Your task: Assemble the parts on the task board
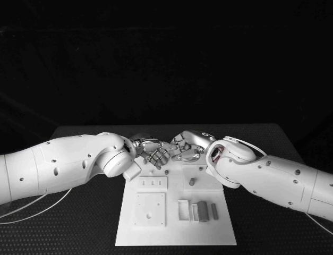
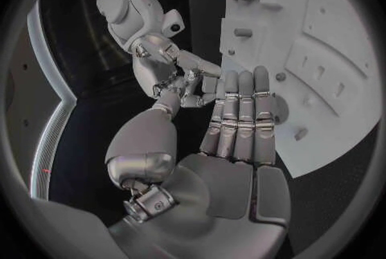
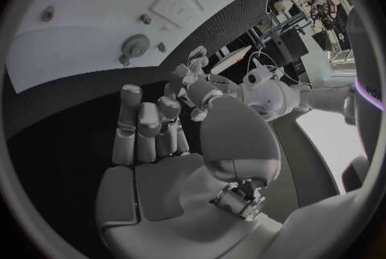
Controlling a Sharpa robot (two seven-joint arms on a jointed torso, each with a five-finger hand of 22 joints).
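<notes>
The desk (image 1: 258, 135) is seen from above by the head camera; each wrist camera sits close behind its own hand, and the white board (image 1: 176, 212) is shared.

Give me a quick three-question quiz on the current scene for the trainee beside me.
1. True or false: the left robot hand and the right robot hand are far apart, at opposite sides of the table.
2. Where do the grey bars lie on the task board? A) near end, robot's right side; B) far end, under the hands; C) off the board, on the table.
3. Fill in: alone on the board, between the hands and the bars, is a small grey ____.

Key: 1 false, they meet close together over the board's far end. 2 A. 3 peg.
</notes>
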